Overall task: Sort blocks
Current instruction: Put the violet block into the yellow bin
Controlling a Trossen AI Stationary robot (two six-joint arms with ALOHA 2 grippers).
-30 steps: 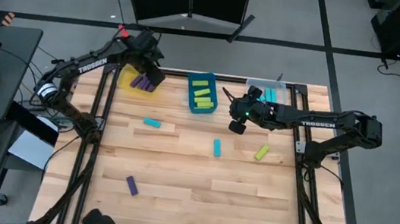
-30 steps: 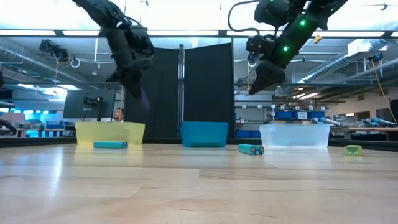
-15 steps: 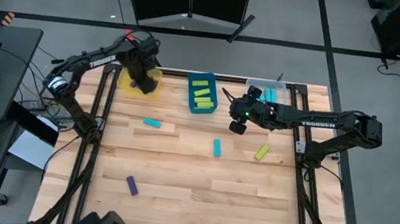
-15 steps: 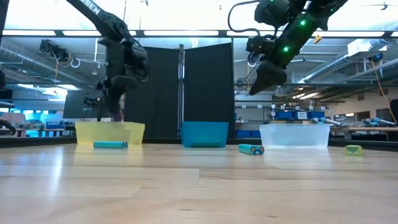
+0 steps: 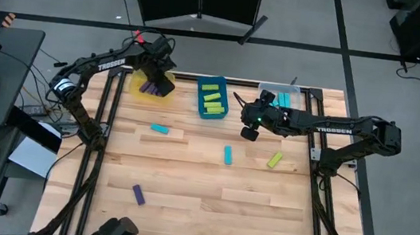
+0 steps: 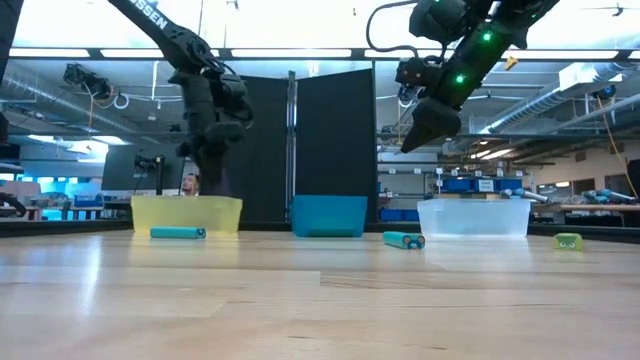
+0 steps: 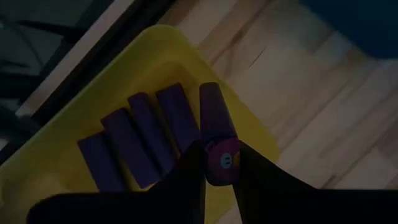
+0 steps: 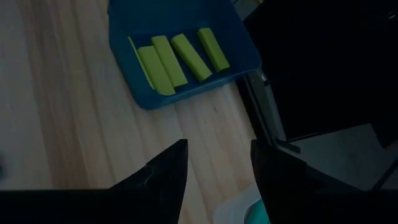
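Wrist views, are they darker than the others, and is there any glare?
Both wrist views are dim: the purple block in the left pincer over the yellow bin looks murky. Low view: ceiling lights blow out white. High view: evenly lit.

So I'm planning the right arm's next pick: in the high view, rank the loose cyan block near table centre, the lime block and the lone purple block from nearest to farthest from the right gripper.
From the right gripper, open above the table's far side:
1. Cyan block, just toward the near side of it.
2. Lime block, toward the right edge; close to the cyan one, though slightly farther.
3. Purple block, near-left part of the table, clearly farthest.
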